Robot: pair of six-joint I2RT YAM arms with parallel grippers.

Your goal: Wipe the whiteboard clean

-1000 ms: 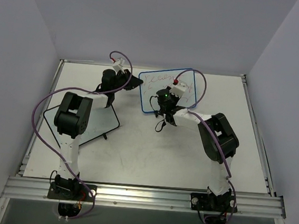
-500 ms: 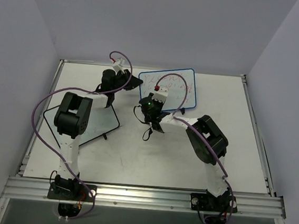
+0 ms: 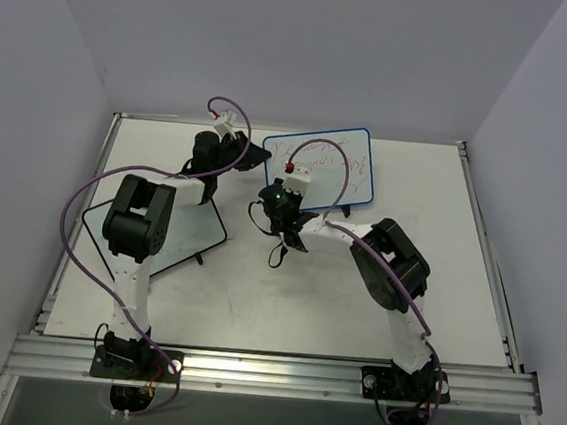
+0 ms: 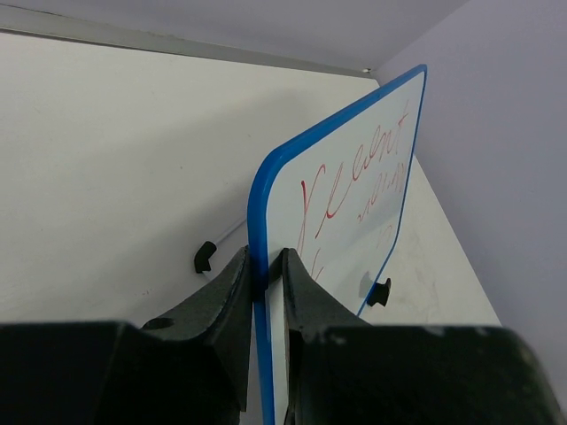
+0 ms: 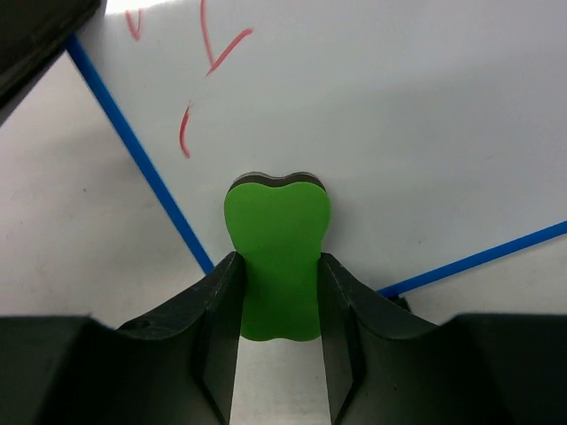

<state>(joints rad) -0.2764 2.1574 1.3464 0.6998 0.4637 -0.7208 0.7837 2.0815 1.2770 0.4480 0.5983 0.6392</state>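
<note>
The whiteboard [image 3: 352, 174] with a blue frame stands upright at the back of the table, with red writing on it. My left gripper [image 3: 259, 156] is shut on its left edge; the left wrist view shows both fingers clamped on the blue frame [image 4: 262, 221]. My right gripper [image 3: 276, 204] is shut on a green eraser [image 5: 276, 252]. The eraser's dark felt end presses on the whiteboard [image 5: 399, 133] near its lower left corner. Red strokes [image 5: 217, 49] sit just above and left of the eraser. The board around it is white.
A black-framed board [image 3: 224, 229] lies on the table at the left, under the left arm. The whiteboard's two small black feet [image 4: 204, 257] rest on the table. A metal rail [image 3: 269, 364] runs along the near edge, and grey walls close in at both sides.
My right gripper has swept the eraser leftward and down across the whiteboard, from its middle to its lower left corner. The left gripper has held the board still.
</note>
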